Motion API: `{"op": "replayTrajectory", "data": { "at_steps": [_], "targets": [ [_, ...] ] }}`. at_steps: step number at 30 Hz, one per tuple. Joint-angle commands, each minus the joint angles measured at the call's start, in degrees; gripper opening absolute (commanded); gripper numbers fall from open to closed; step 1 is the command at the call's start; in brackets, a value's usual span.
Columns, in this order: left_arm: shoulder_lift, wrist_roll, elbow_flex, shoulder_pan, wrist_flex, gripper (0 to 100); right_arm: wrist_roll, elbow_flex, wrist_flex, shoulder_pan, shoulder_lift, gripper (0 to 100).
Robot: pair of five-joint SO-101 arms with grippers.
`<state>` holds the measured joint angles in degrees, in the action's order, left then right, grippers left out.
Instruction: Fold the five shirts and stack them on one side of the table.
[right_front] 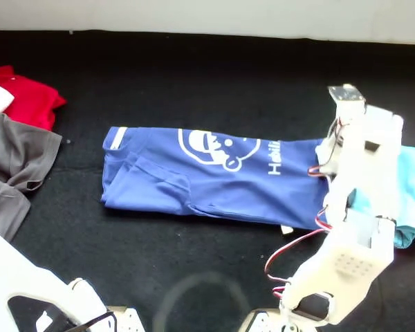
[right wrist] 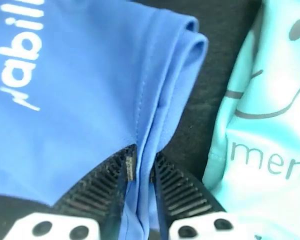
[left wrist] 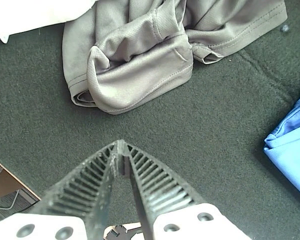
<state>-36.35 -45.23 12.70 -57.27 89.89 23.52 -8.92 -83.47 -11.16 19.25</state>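
The blue shirt lies stretched across the middle of the dark worktop. Its long sides are already turned in, so it forms a narrow band with the collar end toward the left and the hem end toward the right. The right gripper sits at that hem end, its jaws narrowed onto the layered blue edge with cloth pinched between them. The cyan shirt lies just beside this edge, with a strip of bare worktop between the two.

The step in hand looks like the crosswise fold, carrying the hem over toward the collar. To do it well, the pinch should take every layer of the doubled edge. The lift should be high enough that the band does not drag or unroll, and the travel should run straight along the band so the edges land square. The cyan shirt is close enough to snag if the gripper swings outward.

The left gripper hovers over bare worktop with its tips together, holding nothing, near the crumpled grey shirt. A white garment and the red shirt lie beyond it, unfolded.
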Motion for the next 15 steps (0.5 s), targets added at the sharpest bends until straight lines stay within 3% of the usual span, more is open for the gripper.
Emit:
{"op": "replayTrajectory", "data": {
  "at_steps": [1,6,15],
  "targets": [
    [-1.45,-0.53,-1.63,0.92,-0.79,1,0.7,-8.48,-7.78,5.76,-3.74,0.8],
    [-1.45,-0.53,-1.63,0.92,-0.79,1,-4.4,-20.7,-17.8,15.52,-3.74,0.8],
    [-1.54,-0.35,-1.71,1.01,-1.23,1,-14.33,-27.47,-17.1,34.77,-4.53,0.8]
  ]
}}
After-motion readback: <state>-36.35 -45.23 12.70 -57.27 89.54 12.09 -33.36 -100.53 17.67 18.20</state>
